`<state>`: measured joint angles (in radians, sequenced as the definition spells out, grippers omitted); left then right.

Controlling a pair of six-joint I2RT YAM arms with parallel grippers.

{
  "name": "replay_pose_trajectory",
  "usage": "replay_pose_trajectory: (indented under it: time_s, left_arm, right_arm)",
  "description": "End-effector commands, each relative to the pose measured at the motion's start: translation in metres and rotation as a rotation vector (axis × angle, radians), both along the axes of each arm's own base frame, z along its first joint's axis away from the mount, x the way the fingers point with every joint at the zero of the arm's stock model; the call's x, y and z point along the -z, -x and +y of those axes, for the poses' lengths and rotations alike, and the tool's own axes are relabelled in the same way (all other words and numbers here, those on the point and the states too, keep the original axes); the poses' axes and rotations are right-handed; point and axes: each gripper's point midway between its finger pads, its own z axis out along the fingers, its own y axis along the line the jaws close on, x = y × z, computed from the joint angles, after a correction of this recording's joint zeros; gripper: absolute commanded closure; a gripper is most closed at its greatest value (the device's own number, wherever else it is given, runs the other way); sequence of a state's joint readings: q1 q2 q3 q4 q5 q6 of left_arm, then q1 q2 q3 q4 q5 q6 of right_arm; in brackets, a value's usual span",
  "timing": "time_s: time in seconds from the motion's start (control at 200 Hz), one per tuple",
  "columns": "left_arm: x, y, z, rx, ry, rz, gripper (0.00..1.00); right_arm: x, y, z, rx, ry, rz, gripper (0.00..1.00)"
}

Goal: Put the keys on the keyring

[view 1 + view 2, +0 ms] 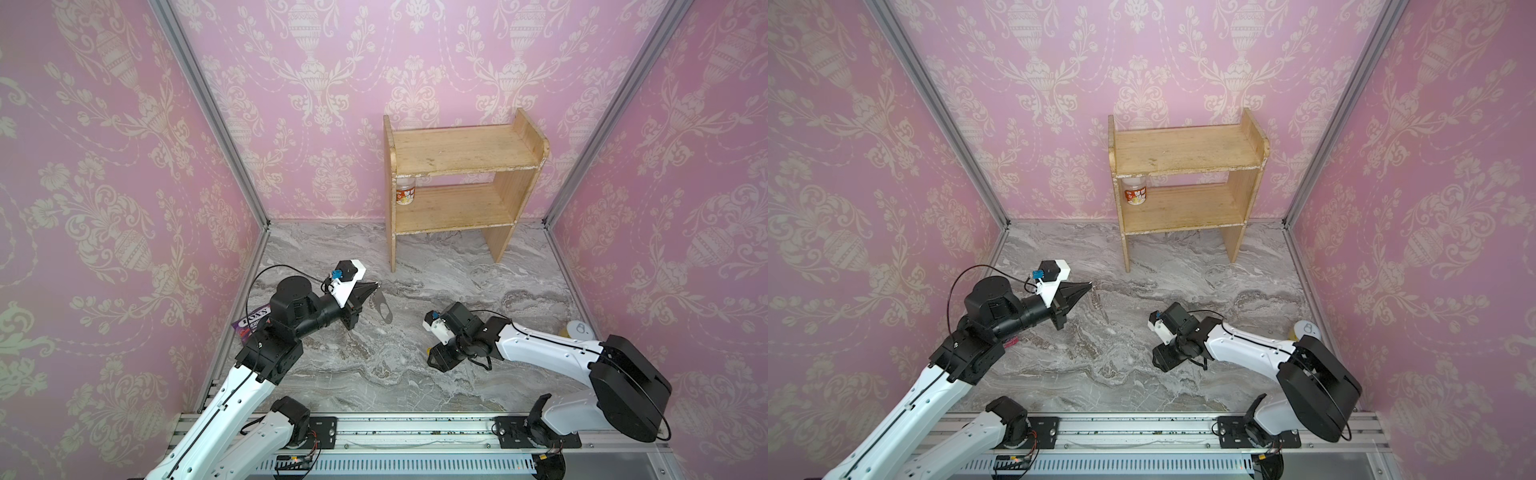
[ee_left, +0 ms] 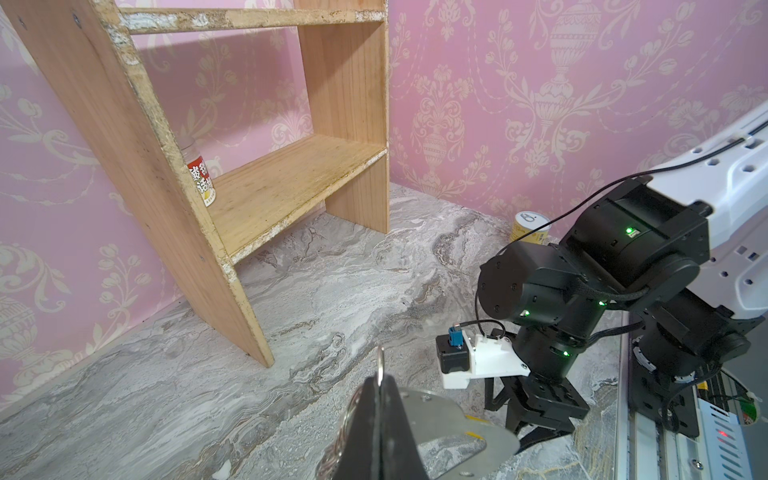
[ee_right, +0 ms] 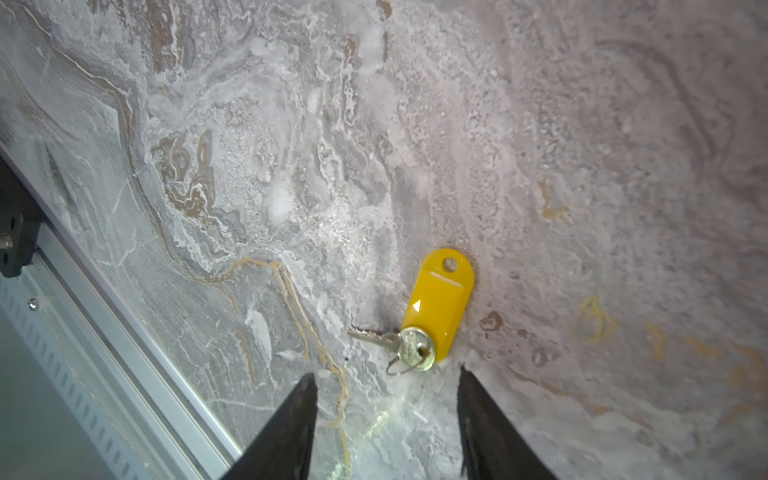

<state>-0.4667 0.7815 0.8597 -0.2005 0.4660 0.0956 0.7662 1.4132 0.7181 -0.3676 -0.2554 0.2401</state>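
The keyring (image 2: 457, 419), a flat silver half-oval plate with a slot and small rings along one edge, hangs over the marble floor. My left gripper (image 2: 380, 376) is shut on its ringed edge. Both top views show it hanging from the left gripper (image 1: 375, 286), the keyring (image 1: 384, 309) facing the camera in one and the keyring (image 1: 1100, 305) almost edge-on in the other. The keys (image 3: 436, 307), a yellow tag joined to a small silver key (image 3: 409, 347), lie flat on the floor. My right gripper (image 3: 386, 374) points down just short of them, open and holding nothing.
A wooden two-level shelf (image 1: 461, 183) stands at the back with a small bottle (image 1: 405, 193) on its lower board. A purple snack packet (image 1: 253, 322) lies under the left arm. A yellow can (image 1: 575, 330) sits by the right wall. An aluminium rail (image 1: 415, 428) runs along the front.
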Motion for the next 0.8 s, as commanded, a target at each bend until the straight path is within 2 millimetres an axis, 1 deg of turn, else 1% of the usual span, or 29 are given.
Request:
replay_pose_trajectory:
  time_s: [0.0,0.125,0.235,0.33,0.425,0.555,0.665,0.715,0.796]
  left_arm:
    - [-0.017,0.001,0.000,0.013,0.023,-0.047,1.00]
    - [-0.018,0.002,0.000,0.014,0.021,-0.049,1.00]
    - [-0.017,0.001,-0.001,0.014,0.021,-0.046,1.00]
    - [-0.018,0.001,-0.001,0.015,0.025,-0.047,1.00]
    - [-0.018,0.001,-0.001,0.016,0.024,-0.047,1.00]
    - [-0.020,0.002,0.000,0.014,0.024,-0.046,1.00]
    - [-0.020,0.003,0.000,0.014,0.025,-0.050,1.00]
    - [-0.020,0.003,0.000,0.015,0.025,-0.049,1.00]
    - [-0.019,0.003,-0.001,0.017,0.027,-0.047,1.00]
  right_arm:
    - [0.008,0.004,0.000,0.018,-0.009,0.018,0.42]
    - [0.016,0.012,0.001,0.031,-0.013,0.080,0.42]
    - [0.022,0.014,0.000,0.050,-0.006,0.107,0.41]
    - [0.023,0.015,0.006,0.055,-0.028,0.134,0.41]
    - [0.021,0.016,0.016,0.049,-0.060,0.154,0.41]
    - [0.019,0.020,0.029,0.047,-0.097,0.190,0.46]
    - [0.018,0.026,0.036,0.039,-0.120,0.208,0.46]
    - [0.017,0.025,0.036,0.034,-0.113,0.194,0.45]
    - [0.014,0.019,0.028,0.036,-0.081,0.139,0.43]
